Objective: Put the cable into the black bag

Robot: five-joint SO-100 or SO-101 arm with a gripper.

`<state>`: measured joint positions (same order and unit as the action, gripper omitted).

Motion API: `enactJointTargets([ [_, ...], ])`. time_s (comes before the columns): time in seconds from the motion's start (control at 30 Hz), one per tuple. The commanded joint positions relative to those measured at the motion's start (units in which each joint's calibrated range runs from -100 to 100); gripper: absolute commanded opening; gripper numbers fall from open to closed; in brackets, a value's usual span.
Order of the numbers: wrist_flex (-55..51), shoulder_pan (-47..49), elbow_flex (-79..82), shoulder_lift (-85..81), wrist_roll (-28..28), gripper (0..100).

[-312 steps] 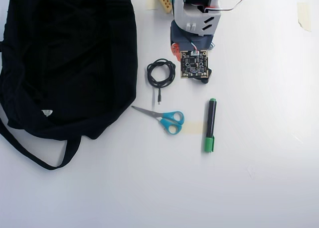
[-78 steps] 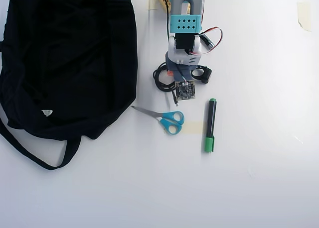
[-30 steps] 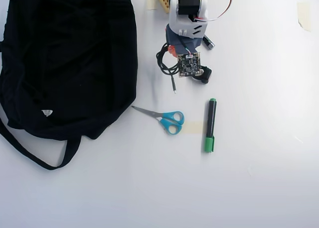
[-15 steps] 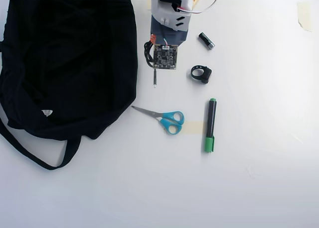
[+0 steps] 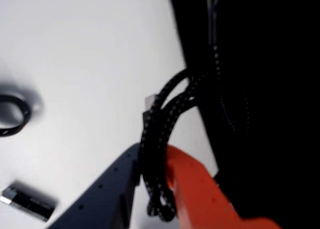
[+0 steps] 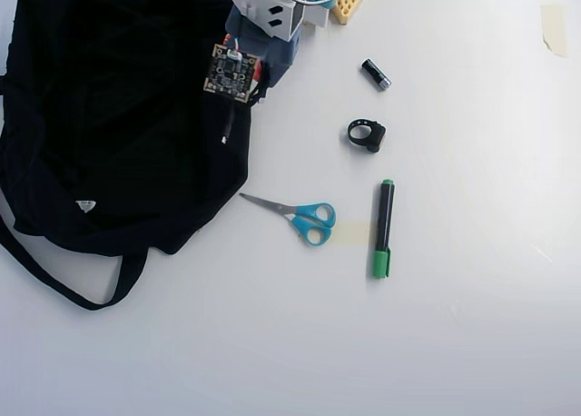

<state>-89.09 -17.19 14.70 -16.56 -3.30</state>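
My gripper (image 5: 154,154) is shut on the cable (image 5: 170,104): the braided black coil is pinched between the dark blue finger (image 5: 112,184) and the orange finger (image 5: 195,189). The coil hangs off the table beside the black bag (image 5: 260,89), which fills the right of the wrist view. In the overhead view the gripper (image 6: 247,87) is over the right edge of the black bag (image 6: 118,116), mostly hidden under the wrist camera board. The cable's loose plug end (image 6: 227,125) dangles over the bag's fabric.
On the white table right of the bag lie blue-handled scissors (image 6: 304,216), a green-capped marker (image 6: 382,230), a chunky black ring (image 6: 366,134) and a small dark cylinder (image 6: 375,74). The bag's strap (image 6: 54,280) trails at lower left.
The gripper closed on the cable, lifted it from the table and carried it left; it now hangs at the bag's right edge. The ring stayed on the table.
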Motion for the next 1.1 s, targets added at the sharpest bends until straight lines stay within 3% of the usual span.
enactJointTargets([
  [0.0, -0.1, -5.4, -2.7, -1.3, 0.3, 2],
  [0.63, 4.9, -26.8, -1.7, -1.0, 0.2, 2],
  [0.87, 19.9, -34.9, -2.6, 5.4, 0.3, 2],
  [0.97, 26.3, -35.7, -2.6, 12.0, 4.5, 2],
  [1.07, 32.7, -36.4, -2.7, 17.7, 5.0, 2],
])
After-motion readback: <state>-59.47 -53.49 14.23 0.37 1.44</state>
